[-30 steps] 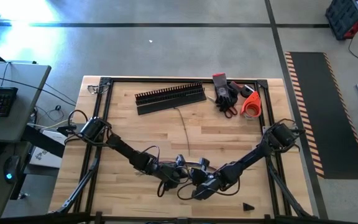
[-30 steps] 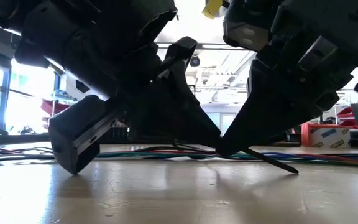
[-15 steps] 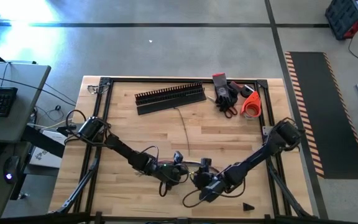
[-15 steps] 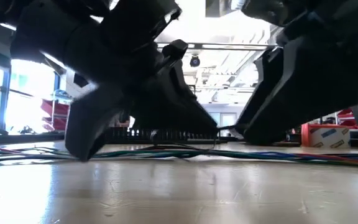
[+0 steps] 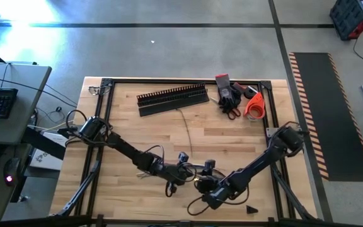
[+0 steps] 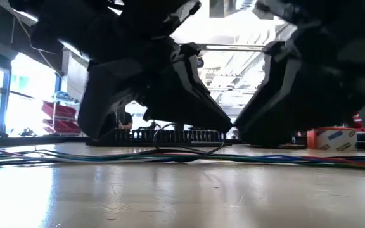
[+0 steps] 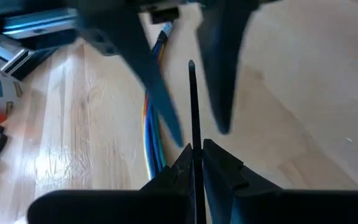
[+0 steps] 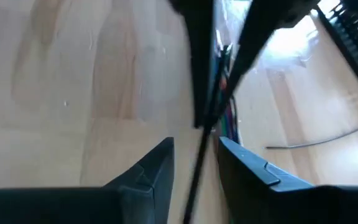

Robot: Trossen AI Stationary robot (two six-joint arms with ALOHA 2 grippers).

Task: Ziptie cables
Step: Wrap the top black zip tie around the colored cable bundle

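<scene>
A zip tie (image 7: 193,124) is pinched by the closed left gripper (image 7: 194,152) above the unbound cables (image 6: 189,156); the right gripper (image 8: 194,158), at three o'clock, is part-open around it.

In the low view both arms' dark bulk is hiding where the grippers meet, in the high view the cables (image 5: 188,129) are showing too thin to tell colours, and the right wrist view is blurring the zip tie (image 8: 199,163).
</scene>
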